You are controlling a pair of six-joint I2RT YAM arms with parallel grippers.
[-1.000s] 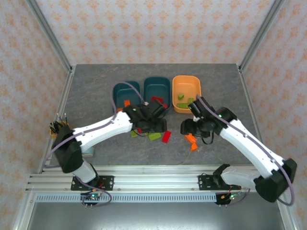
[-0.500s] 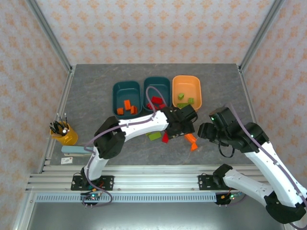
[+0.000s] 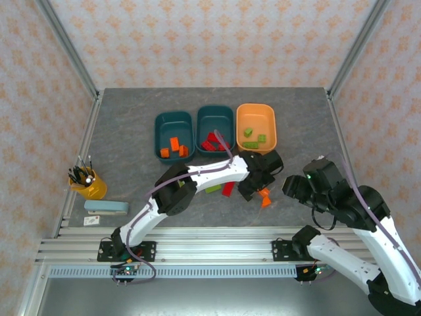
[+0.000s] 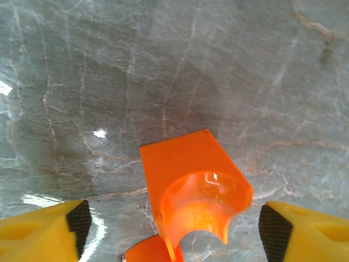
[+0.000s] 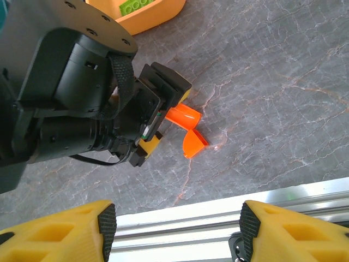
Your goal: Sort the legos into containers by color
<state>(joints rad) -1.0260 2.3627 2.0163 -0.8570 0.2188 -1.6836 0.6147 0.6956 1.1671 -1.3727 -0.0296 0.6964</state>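
My left gripper (image 4: 170, 226) stands open astride an orange lego (image 4: 188, 174), 6 o'clock from the orange tub (image 3: 258, 117). My right gripper (image 5: 177, 226) hangs open at the lego's 3 o'clock.

Bright, even overhead light. Glare spots fleck the glossy bench (image 4: 245, 65); soft shadow borders the orange lego (image 4: 185, 164).

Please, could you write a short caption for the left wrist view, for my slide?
Left end effector, jaws open, poised over an orange lego on the grey table.
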